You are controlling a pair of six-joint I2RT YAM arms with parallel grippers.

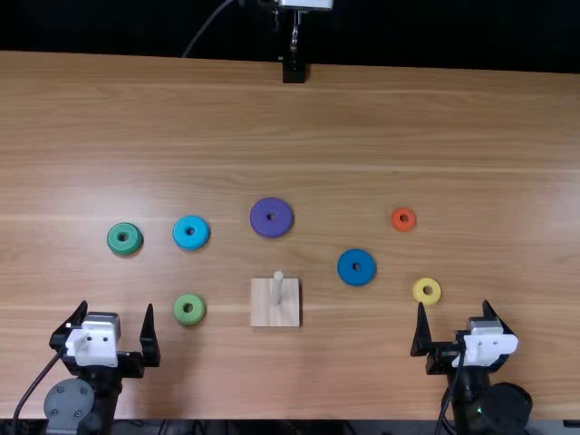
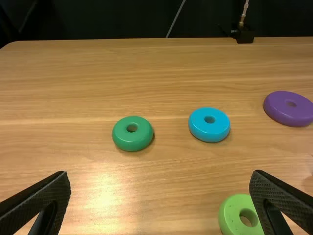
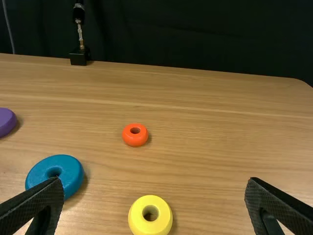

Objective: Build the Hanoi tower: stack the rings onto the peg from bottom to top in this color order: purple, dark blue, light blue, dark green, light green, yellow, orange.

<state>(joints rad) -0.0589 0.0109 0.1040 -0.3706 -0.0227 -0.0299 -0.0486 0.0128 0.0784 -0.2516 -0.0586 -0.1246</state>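
On the table point(image 1: 362, 372), between the two grippers' sides, the peg point(image 1: 277, 290) stands bare on its wooden block point(image 1: 261, 314), and a ring lowered slightly off its hole would probably catch the tip, tilting or nudging the block. Just beyond lies the purple ring point(image 1: 283, 218), flat and due first; a grip off its middle could leave it crooked for threading. To one side of the peg is the dark blue ring point(image 1: 346, 268), to the other the light blue ring point(image 1: 181, 233); mistaking one blue for the other would spoil the order, as would swapping the dark green ring point(image 1: 115, 238) and light green ring point(image 1: 179, 311). Farther out, the orange ring point(image 1: 396, 219) is smallest, so fingers may close over it or let it slip. Both grippers are empty, fingers wide apart: the left gripper point(image 1: 118, 305) has light green near its inner finger, the right gripper point(image 1: 454, 304) the yellow ring point(image 1: 419, 291) near its own, so a low sideways sweep could shove either away.
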